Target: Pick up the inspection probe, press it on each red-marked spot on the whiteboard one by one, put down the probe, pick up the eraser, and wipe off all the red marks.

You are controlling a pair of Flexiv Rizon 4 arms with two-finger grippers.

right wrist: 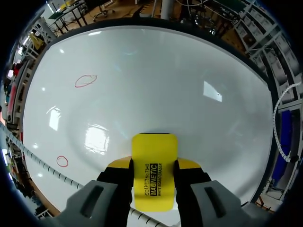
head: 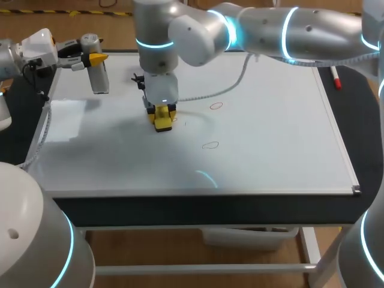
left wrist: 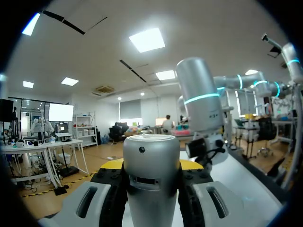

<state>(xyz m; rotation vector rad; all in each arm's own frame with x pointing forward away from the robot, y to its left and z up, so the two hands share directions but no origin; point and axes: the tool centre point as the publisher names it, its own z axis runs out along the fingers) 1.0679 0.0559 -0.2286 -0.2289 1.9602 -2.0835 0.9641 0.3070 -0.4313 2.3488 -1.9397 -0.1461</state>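
The right arm (head: 288, 30) enters from the far right and reaches past the middle of the whiteboard (head: 270, 150). The right hand (right wrist: 154, 164) is clenched on the yellow eraser (head: 163, 123), one finger on each long side, with the wrist pointing straight down. This vertical hold appears to set the eraser flat on the board, the attitude a wipe requires, since pressure then spreads evenly over the pad. The eraser sits left of the board's centre. Two red marks are visible, both apart from the eraser. The far mark (head: 216, 106) lies to its right and slightly farther, and the near mark (head: 210, 144) lies to its right and nearer. A fainter trace just right of the eraser cannot be resolved. The left hand (head: 90, 59) grasps the probe (head: 99, 75), a grey cylinder held roughly upright at the far left corner of the board, well apart from the right hand. The probe's lower end does not touch the board. The probe is not set down on the desk (head: 363, 126). Holding it at that corner probably serves to keep it out of the wiping path. The step in hand is judged to be the wipe, with at least two marks to clear, both reachable by strokes to the right. A marker (head: 336, 78) lies on the desk just beside the board's far right edge, outside the working area.
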